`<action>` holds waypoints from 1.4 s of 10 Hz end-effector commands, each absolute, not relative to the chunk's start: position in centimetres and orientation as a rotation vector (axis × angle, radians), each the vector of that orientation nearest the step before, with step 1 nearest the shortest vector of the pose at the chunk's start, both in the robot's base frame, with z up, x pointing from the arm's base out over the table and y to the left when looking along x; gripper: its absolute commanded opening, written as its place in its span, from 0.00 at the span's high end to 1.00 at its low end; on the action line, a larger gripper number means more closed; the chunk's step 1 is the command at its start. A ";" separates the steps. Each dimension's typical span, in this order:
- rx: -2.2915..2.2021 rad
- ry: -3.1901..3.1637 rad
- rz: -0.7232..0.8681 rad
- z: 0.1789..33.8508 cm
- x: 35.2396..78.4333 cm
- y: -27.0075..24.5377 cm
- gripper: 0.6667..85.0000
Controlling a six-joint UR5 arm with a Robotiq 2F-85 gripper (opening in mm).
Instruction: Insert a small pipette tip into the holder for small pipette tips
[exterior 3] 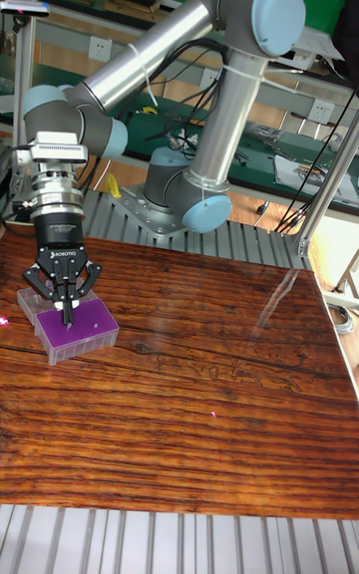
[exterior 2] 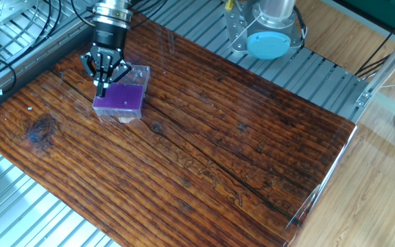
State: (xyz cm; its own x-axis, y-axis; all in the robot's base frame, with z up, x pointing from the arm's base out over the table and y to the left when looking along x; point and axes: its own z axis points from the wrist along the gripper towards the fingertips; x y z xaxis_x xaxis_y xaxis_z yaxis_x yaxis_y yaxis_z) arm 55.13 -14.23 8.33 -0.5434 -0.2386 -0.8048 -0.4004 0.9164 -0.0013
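The holder for small pipette tips is a small clear box with a purple hole-grid top, at the table's far left. My gripper hangs at a slant over the holder's left part, its fingers pressed together. A thin pale sliver, the small pipette tip, sticks down from between the fingertips to just above the purple plate. It is too small to tell whether it touches the plate.
The arm's base stands on the metal frame behind the wooden table. Cables run along the left rail. The table's right edge drops off toward the floor.
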 end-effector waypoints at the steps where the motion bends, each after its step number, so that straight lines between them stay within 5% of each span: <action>1: -0.560 2.138 0.188 9.1 53.8 -14.6 1.00; 14: -0.469 2.045 0.232 12.1 54.7 -13.9 1.00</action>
